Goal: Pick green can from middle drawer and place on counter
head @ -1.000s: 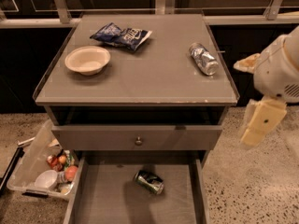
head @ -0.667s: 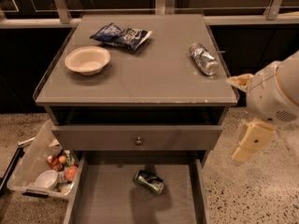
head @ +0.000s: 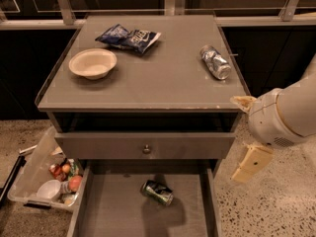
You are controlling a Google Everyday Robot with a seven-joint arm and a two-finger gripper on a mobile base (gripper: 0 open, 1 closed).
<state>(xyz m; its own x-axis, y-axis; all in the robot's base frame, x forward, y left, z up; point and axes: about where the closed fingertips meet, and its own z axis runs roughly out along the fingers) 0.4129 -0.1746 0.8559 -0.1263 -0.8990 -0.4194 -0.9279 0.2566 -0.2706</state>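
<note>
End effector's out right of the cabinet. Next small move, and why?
Probably swing the end effector in and down over the open middle drawer, toward the green can lying on its side there; it hangs outside the drawer, apart from the can.

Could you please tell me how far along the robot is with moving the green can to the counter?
Done: the middle drawer stands open. In hand: nothing; the gripper hangs open to the right of the drawer, apart from the green can, which lies on its side on the drawer floor. Left: reach in, grasp it, lift it onto the counter.
</note>
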